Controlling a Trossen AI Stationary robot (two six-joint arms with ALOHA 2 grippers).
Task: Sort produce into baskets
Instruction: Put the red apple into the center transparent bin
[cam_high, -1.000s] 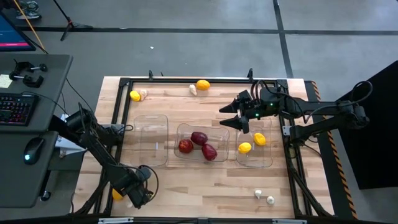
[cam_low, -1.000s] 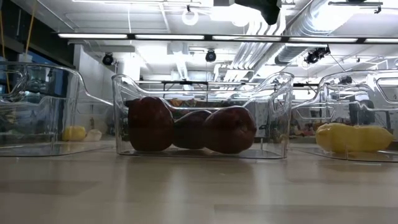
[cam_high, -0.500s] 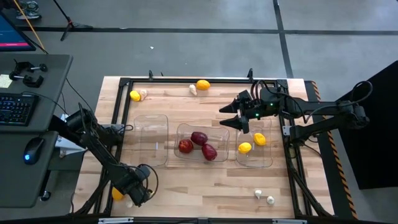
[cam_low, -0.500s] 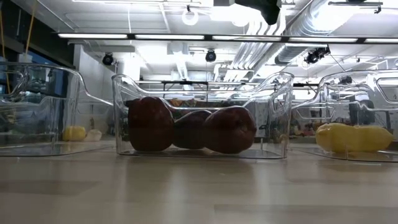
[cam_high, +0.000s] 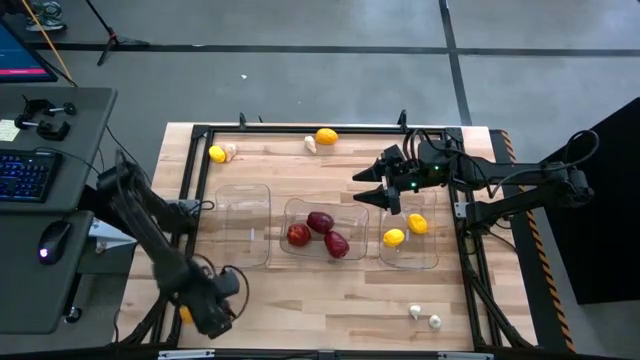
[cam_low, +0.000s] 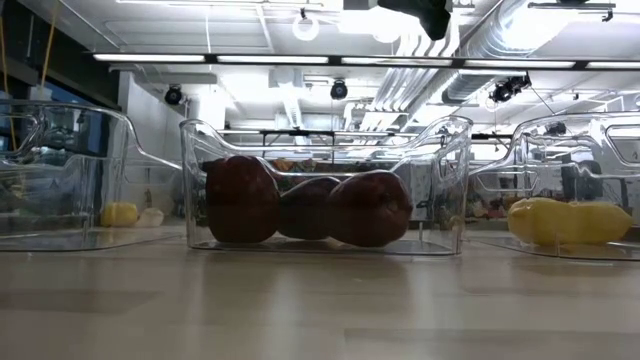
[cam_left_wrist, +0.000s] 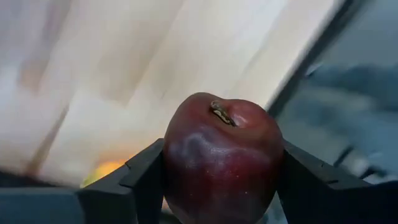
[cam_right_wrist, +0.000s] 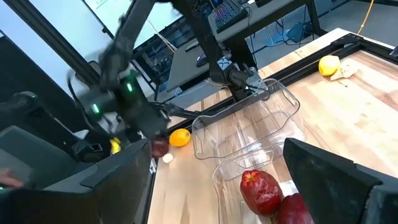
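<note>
Three clear baskets stand in a row mid-table: the left one (cam_high: 243, 225) holds nothing, the middle one (cam_high: 322, 230) holds three dark red fruits (cam_low: 300, 205), and the right one (cam_high: 410, 238) holds two yellow lemons (cam_high: 405, 230). My left gripper (cam_high: 210, 310) is at the near left corner, shut on another dark red fruit (cam_left_wrist: 221, 155). This fruit is also seen in the right wrist view (cam_right_wrist: 160, 147). My right gripper (cam_high: 372, 187) hangs open above the far side of the middle and right baskets. My left gripper pinches the dark red fruit between its two fingers (cam_left_wrist: 146, 171), one on each of its opposite sides (cam_left_wrist: 177, 162). The fingers point steeply down. The fruit's stem end (cam_left_wrist: 222, 113) faces the wrist camera. The fruit looks lifted off the table.
An orange-yellow fruit (cam_high: 186, 313) lies by the left gripper at the near left edge. A yellow lemon (cam_high: 217, 153) with garlic (cam_high: 231, 152) and an orange lemon (cam_high: 326, 136) with garlic (cam_high: 310, 144) lie along the far edge. Two garlic pieces (cam_high: 425, 317) lie near right.
My left arm has risen at the near left corner and its gripper has shifted a little, most of it in the last half second. The right arm and the baskets have kept still.
</note>
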